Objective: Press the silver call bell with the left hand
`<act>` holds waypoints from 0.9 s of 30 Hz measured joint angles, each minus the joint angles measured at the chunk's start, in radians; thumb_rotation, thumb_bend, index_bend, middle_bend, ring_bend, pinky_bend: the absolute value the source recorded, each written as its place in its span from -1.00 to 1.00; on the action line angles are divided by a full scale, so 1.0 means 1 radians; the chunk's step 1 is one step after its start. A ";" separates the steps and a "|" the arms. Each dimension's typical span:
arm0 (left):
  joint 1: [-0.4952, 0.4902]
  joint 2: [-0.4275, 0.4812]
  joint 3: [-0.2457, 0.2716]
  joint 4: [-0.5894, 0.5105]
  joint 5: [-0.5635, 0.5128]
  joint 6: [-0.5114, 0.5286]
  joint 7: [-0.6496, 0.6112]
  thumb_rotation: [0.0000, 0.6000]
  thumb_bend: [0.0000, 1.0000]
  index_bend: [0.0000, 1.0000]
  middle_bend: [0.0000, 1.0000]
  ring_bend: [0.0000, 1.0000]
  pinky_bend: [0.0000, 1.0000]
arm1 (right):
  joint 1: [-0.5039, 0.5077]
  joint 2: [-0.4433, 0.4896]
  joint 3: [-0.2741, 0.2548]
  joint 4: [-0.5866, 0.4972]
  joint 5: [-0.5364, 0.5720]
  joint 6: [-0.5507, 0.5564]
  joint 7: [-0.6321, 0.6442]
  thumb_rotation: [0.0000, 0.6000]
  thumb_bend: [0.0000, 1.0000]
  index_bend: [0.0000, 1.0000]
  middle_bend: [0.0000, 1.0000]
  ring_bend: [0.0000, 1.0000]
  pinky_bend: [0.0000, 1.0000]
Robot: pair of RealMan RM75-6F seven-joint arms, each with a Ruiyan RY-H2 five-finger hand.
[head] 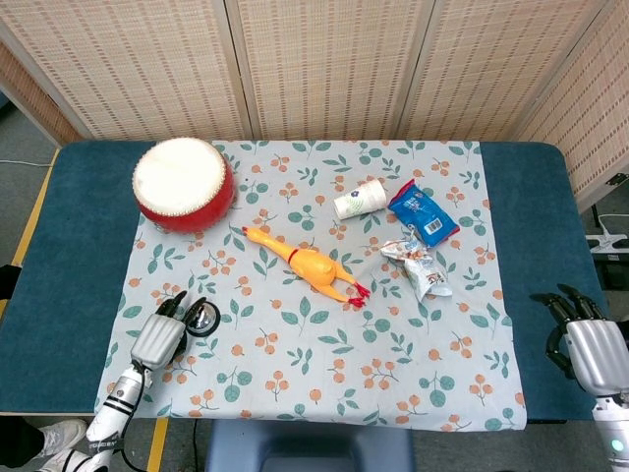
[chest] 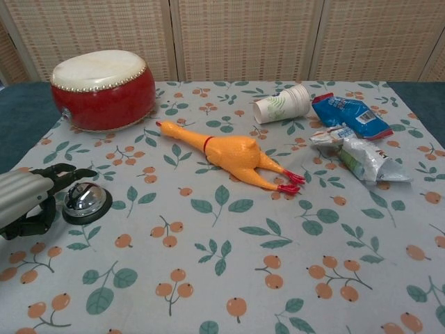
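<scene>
The silver call bell [head: 202,319] [chest: 85,200], on its black base, stands on the floral cloth near the front left. My left hand [head: 160,337] [chest: 26,197] lies just to its left and holds nothing. Its dark fingers [chest: 68,174] are spread and reach toward the bell's far-left side. Whether they touch the dome cannot be told. My right hand [head: 593,346] hangs over the blue table edge at the front right, far from the bell, with its fingers apart and nothing in them; the chest view does not show it.
A red drum [head: 184,184] [chest: 103,88] stands at the back left. A yellow rubber chicken [head: 308,265] [chest: 233,154] lies in the middle. A tipped paper cup [head: 359,199] [chest: 282,104], a blue snack packet [head: 423,211] [chest: 350,114] and a silver packet [head: 419,267] [chest: 360,157] lie to the right.
</scene>
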 measured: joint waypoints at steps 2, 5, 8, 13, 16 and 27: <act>0.003 -0.015 0.006 0.027 -0.002 -0.004 -0.008 1.00 1.00 -1.00 -1.00 -1.00 -0.64 | 0.001 0.002 -0.001 0.000 -0.001 -0.004 0.003 1.00 0.82 -0.53 -0.48 -0.79 -0.60; 0.007 -0.033 0.018 0.067 -0.004 -0.013 -0.026 1.00 1.00 -1.00 -1.00 -1.00 -0.65 | 0.004 0.005 -0.002 -0.002 0.003 -0.013 0.008 1.00 0.82 -0.52 -0.48 -0.79 -0.60; 0.013 -0.051 0.029 0.104 -0.007 -0.023 -0.047 1.00 1.00 -1.00 -1.00 -1.00 -0.65 | 0.006 0.009 -0.004 -0.006 0.004 -0.018 0.013 1.00 0.82 -0.52 -0.48 -0.79 -0.60; 0.024 -0.082 0.046 0.166 -0.005 -0.026 -0.070 1.00 1.00 -1.00 -1.00 -1.00 -0.65 | 0.005 0.011 -0.005 -0.007 0.001 -0.016 0.020 1.00 0.82 -0.52 -0.48 -0.79 -0.60; 0.026 -0.091 0.048 0.180 0.002 -0.012 -0.075 1.00 1.00 -1.00 -1.00 -1.00 -0.65 | 0.006 0.012 -0.004 -0.008 0.005 -0.019 0.019 1.00 0.82 -0.52 -0.48 -0.79 -0.60; 0.013 0.032 0.029 -0.006 0.031 0.064 0.028 1.00 1.00 -1.00 -1.00 -1.00 -0.71 | 0.017 0.015 -0.007 -0.009 0.018 -0.048 0.021 1.00 0.82 -0.52 -0.48 -0.79 -0.60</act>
